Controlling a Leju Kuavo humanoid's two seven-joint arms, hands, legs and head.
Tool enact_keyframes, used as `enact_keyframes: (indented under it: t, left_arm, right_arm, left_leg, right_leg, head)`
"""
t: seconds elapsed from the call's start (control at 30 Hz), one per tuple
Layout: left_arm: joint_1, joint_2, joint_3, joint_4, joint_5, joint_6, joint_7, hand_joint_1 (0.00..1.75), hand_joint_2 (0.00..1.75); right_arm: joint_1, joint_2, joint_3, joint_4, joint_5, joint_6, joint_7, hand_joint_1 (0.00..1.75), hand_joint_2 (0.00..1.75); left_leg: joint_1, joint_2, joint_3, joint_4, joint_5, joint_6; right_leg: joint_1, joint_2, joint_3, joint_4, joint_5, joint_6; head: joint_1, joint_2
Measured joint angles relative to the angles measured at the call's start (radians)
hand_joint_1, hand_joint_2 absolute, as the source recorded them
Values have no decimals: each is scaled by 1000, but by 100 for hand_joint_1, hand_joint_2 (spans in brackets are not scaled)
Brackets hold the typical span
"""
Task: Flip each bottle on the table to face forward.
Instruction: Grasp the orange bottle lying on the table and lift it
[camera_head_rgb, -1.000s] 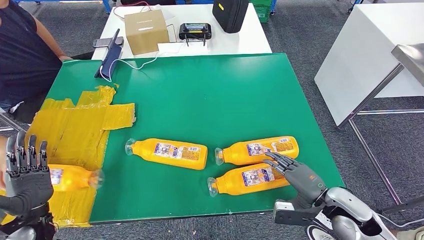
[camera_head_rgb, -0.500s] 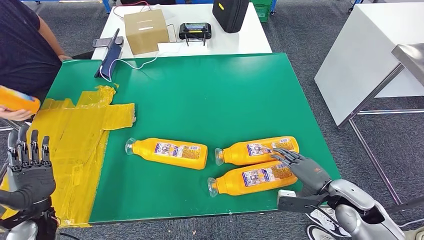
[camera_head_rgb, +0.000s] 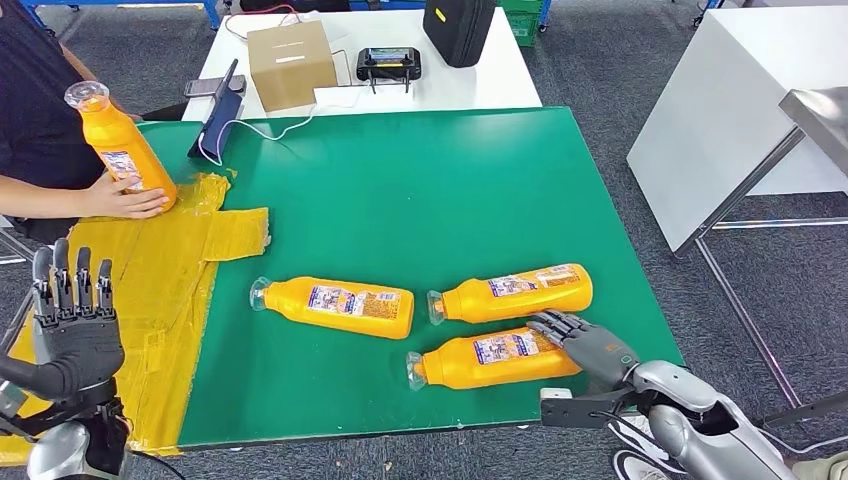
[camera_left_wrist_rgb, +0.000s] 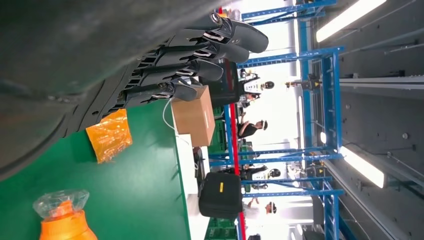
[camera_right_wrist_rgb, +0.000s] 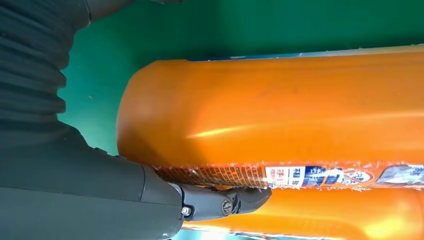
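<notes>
Since a moment ago a person's hand (camera_head_rgb: 125, 197) has carried one orange bottle (camera_head_rgb: 122, 147) off the yellow tape patch (camera_head_rgb: 160, 270) and now stands it upright at the far left of the table (camera_head_rgb: 420, 190), well beyond the left hand (camera_head_rgb: 72, 335), whose fingers (camera_head_rgb: 68, 285) point up, spread and holding nothing. Meanwhile the right hand (camera_head_rgb: 590, 345) has slid onto the base end of the nearest bottle (camera_head_rgb: 495, 357), which has shifted a little under it; its fingers (camera_right_wrist_rgb: 227, 200) lie along the label side, touching rather than wrapped round, so it grips nothing yet. By my reading the flip of this bottle is just starting — three bottles still lie on the table. The nearest bottle is glossy orange plastic with a blue-and-white label and a clear cap pointing away from the fingers; a second bottle (camera_head_rgb: 515, 293) lies just beyond the fingertips, almost touching it, and a third (camera_head_rgb: 335, 306) lies just past the caps.
</notes>
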Motion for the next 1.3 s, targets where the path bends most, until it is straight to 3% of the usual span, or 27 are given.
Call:
enact_keyframes:
  t: [0.5,0.53,0.63,0.67,0.7,1.13,1.3]
  left_arm:
    - [-7,0,-1,22,1,0,0,0,0]
    - [-7,0,-1,22,1,0,0,0,0]
    - [-10,0,-2,24,2,0,0,0,0]
    - [-14,0,-5,27,2,-1,0,0,0]
    - [-19,0,-9,32,2,-1,0,0,0]
    - [-82,0,-47,101,32,1,0,0,0]
    - [-110,2,-51,111,32,4,0,0,0]
  right_arm:
    - [-37,12,46,49,0,-6,-2,0,175]
    - [-38,12,46,49,0,-6,-2,20,175]
    - [-42,12,52,55,2,-4,-3,141,175]
    - [-47,13,58,61,4,-2,-5,164,175]
    - [-54,15,67,70,6,-1,-7,170,175]
    - [-145,57,180,208,-29,-24,-8,175,175]
    - [-157,54,198,214,-47,-24,-7,175,175]
  left_leg:
    - [0,1,7,0,0,0]
    - [0,1,7,0,0,0]
    - [1,1,8,0,0,0]
    - [1,1,9,0,-1,-1]
    - [1,2,10,0,-1,-1]
    - [7,18,65,-1,-29,-4]
    - [9,20,67,-1,-32,-6]
  right_leg:
    - [0,2,5,0,0,0]
    - [0,2,5,0,0,0]
    - [0,2,5,0,0,0]
    - [0,2,4,0,0,0]
    - [0,2,3,0,-1,-1]
    - [2,16,47,-2,-21,-6]
    - [3,17,50,-2,-23,-7]
  head:
    - [0,0]
    - [0,0]
    - [0,0]
    - [0,0]
    - [0,0]
    - [0,0]
    - [0,0]
